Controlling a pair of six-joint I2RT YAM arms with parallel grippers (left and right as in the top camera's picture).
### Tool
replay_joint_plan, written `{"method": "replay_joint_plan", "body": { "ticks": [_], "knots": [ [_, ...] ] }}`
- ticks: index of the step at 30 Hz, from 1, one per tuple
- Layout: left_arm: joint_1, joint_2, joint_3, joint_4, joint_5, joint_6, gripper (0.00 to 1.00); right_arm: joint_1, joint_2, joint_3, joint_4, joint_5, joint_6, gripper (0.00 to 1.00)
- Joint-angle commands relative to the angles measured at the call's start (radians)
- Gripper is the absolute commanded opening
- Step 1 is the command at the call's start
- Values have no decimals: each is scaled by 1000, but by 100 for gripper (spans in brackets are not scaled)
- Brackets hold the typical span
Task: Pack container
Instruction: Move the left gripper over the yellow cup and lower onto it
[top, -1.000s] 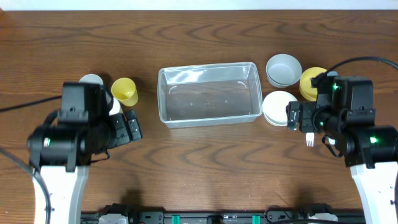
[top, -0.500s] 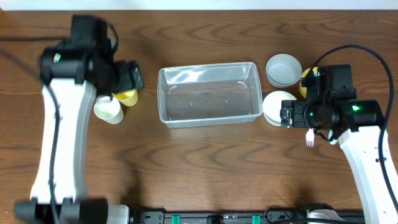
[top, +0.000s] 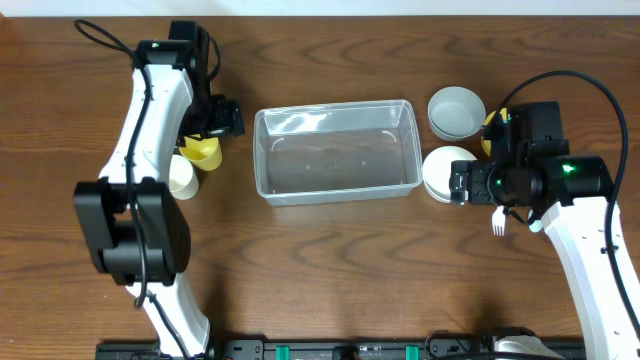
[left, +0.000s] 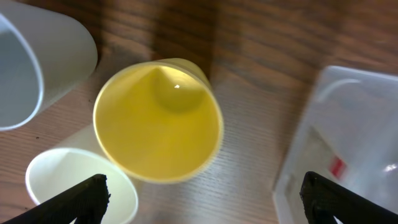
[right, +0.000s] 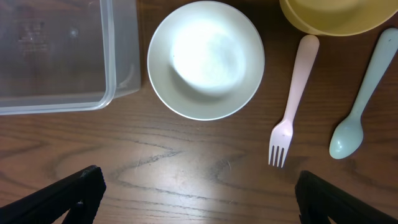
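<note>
**Overhead: clear tub lying crosswise at mid-table, both arms hanging over the tableware**

The container (top: 336, 150) is sitting near the middle of the wood-grain table (top: 330, 270), its long axis running left to right, open side facing up. It is a clear plastic rectangular tub with rounded corners and a raised rim, and nothing is showing inside it.

The left gripper (left: 202, 193) is hovering with its fingers spread wide apart over a glossy yellow cup (left: 158, 121), which is standing upright just left of the tub. A cream cup (left: 81, 183) and a pale grey-white cup (left: 37, 68) are crowding beside the yellow one.

The right gripper (right: 196, 193) is also standing open and holding nothing, above a round white bowl (right: 206, 59) that is sitting just beside the tub's right end. A pink plastic fork (right: 289, 102) and a pale blue-green spoon (right: 360, 102) are lying to the right of that bowl, below a yellow bowl (right: 336, 15). Another white bowl (top: 456, 111) is resting farther back.
</note>
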Motion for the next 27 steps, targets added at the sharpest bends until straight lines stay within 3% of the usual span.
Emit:
{"method": "replay_joint_plan", "body": {
  "ticks": [1, 10, 20, 27],
  "knots": [
    [18, 34, 8, 3, -31, 8, 97, -5, 1, 15, -3, 0, 11, 99],
    [27, 92, 4, 44, -30, 8, 90, -5, 1, 15, -5, 0, 11, 94],
    [26, 94, -1, 63, -30, 8, 40, -5, 1, 15, -8, 0, 11, 90],
    [26, 94, -56, 108, -26, 8, 36, -5, 1, 15, -8, 1, 11, 89]
  ]
}}
